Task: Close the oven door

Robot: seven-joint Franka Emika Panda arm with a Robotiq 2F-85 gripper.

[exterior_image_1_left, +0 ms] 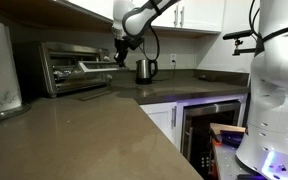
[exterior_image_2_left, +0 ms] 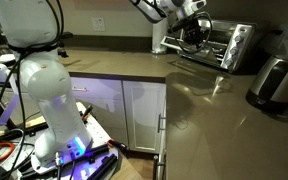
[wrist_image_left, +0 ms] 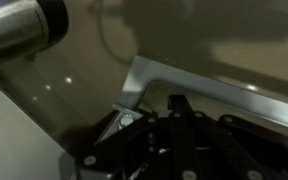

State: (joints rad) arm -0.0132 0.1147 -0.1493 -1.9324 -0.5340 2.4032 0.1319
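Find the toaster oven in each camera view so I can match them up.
In an exterior view: the oven at left on the counter.
In an exterior view: upper right, at the counter's far end.
Wrist view: close glass and a metal edge, probably the oven door.
Shared landmark: the gripper by the oven.

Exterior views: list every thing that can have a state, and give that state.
oven door: open, folded down in front of the oven.
oven: front open, racks showing.
gripper: beside the oven front, above the door; shut.
kettle: upright on the counter.
undercounter appliance door: shut.
upper cabinet doors: shut.
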